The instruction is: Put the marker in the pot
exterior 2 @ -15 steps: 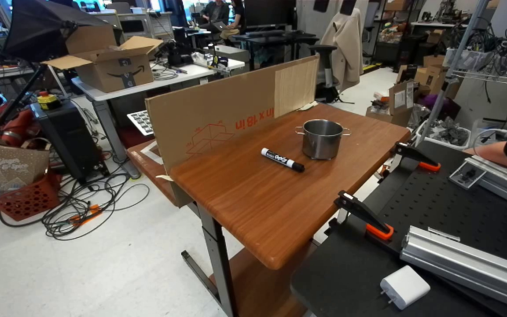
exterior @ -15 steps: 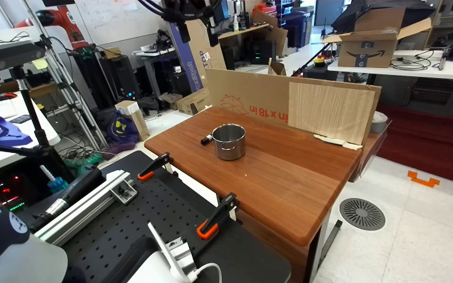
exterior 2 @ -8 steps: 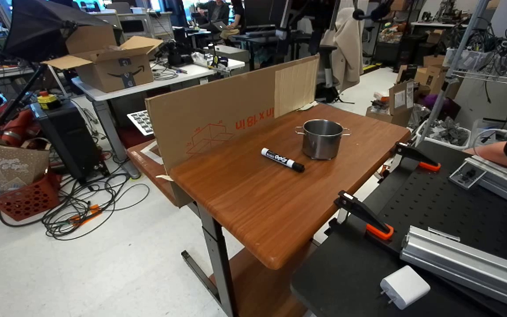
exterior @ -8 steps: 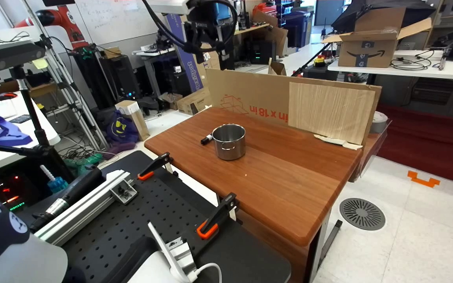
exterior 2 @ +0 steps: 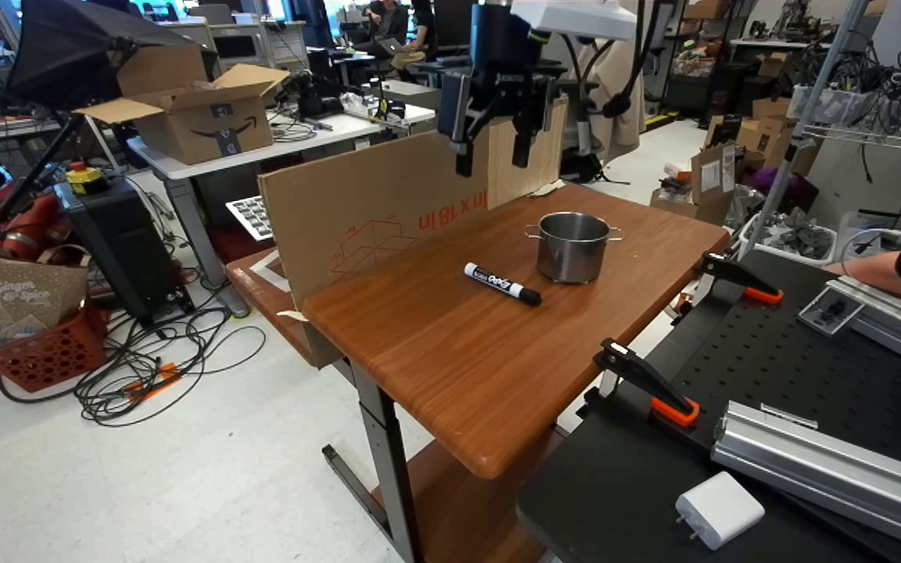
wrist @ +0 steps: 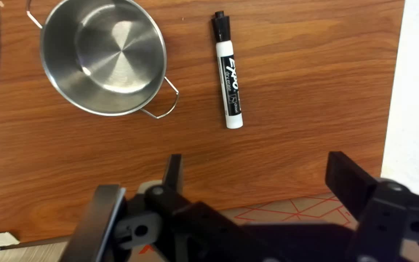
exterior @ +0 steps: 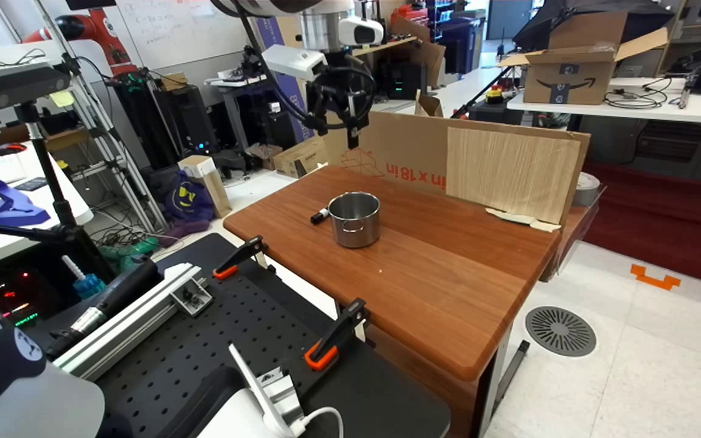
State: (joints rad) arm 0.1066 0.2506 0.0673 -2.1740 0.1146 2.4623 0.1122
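The marker is white with a black cap and label. It lies on the brown wooden table beside the pot, apart from it, in an exterior view (exterior 2: 502, 284) and in the wrist view (wrist: 228, 78). In an exterior view the marker (exterior: 320, 216) is partly hidden behind the pot. The pot (exterior 2: 572, 258) is silver metal with two thin wire handles and stands upright; its inside (wrist: 62, 54) shows no contents in the wrist view. My gripper (exterior 2: 493, 159) is open and empty, high above the table near the cardboard panel. Its jaws stand wide apart in the wrist view (wrist: 256, 158).
A cardboard panel (exterior 2: 388, 191) stands upright along the table's far edge (exterior: 448, 292). Two black and orange clamps (exterior: 335, 337) hold the near edge beside a black perforated board (exterior: 253, 316). Metal rails (exterior 2: 826, 461) and a white adapter (exterior 2: 720, 510) lie on that board.
My gripper has come down from the top edge of both exterior views to above the table, staying open. The marker and pot have not moved.
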